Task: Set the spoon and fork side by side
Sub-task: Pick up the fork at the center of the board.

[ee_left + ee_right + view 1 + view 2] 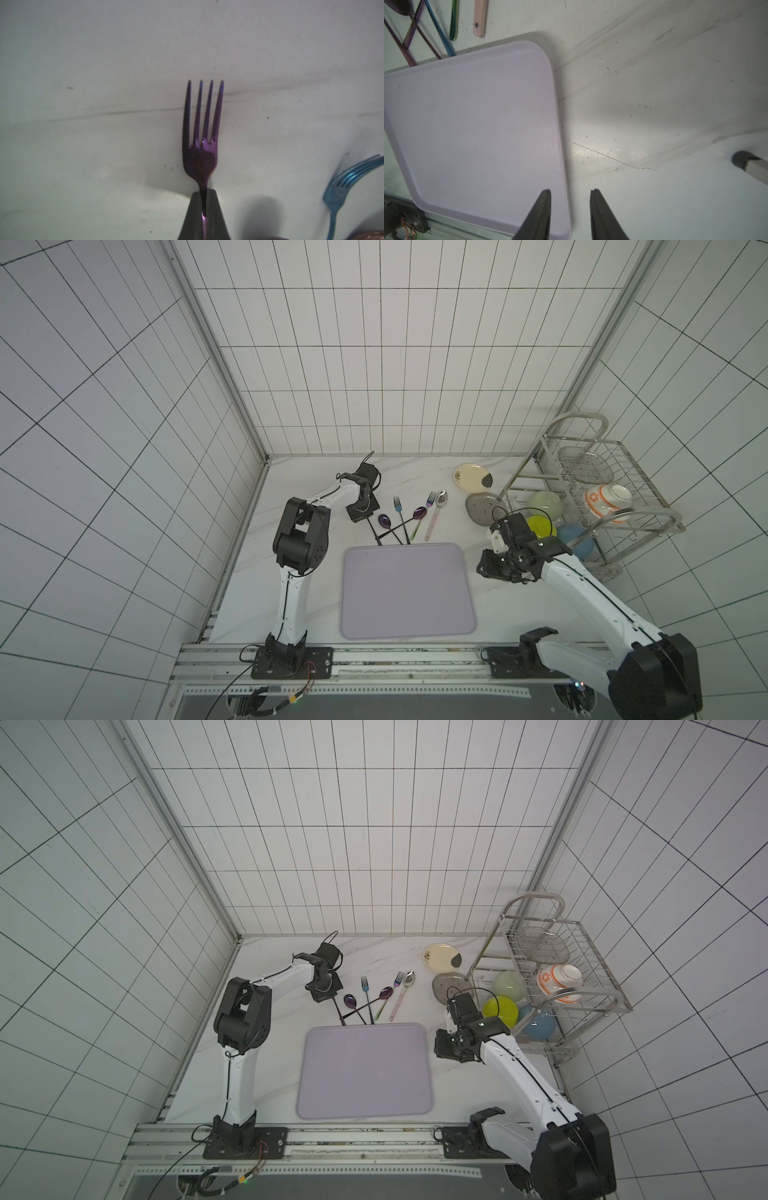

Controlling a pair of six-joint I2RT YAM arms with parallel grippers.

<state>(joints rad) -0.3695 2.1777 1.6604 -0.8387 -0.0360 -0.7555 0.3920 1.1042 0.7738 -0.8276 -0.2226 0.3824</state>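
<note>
The task is at an early stage, by my judgement: a fork is gripped, but only one spoon and fork lie paired so far. The left end effector (pixel 203 192) is clamped on the neck of the purple fork (pixel 199 160), just below the head. Whether the fork is lifted off the desk (pixel 83 145) I cannot tell.

In both top views the cutlery sits in a loose fan at 12 o'clock of the lilac tray (pixel 407 593), with several dark handles crossing one another. The nearest purple spoon (pixel 385 521) lies at about 4 o'clock of the left end effector, and the blue fork (pixel 398 504) at 3 o'clock. What is left is freeing the fork from the crossed handles and laying it parallel beside a spoon.

The purple fork is slim, glossy metal with four long tines and an iridescent violet sheen.

The right end effector (pixel 571 190) hovers over the tray's edge, jaws apart and empty.
</note>
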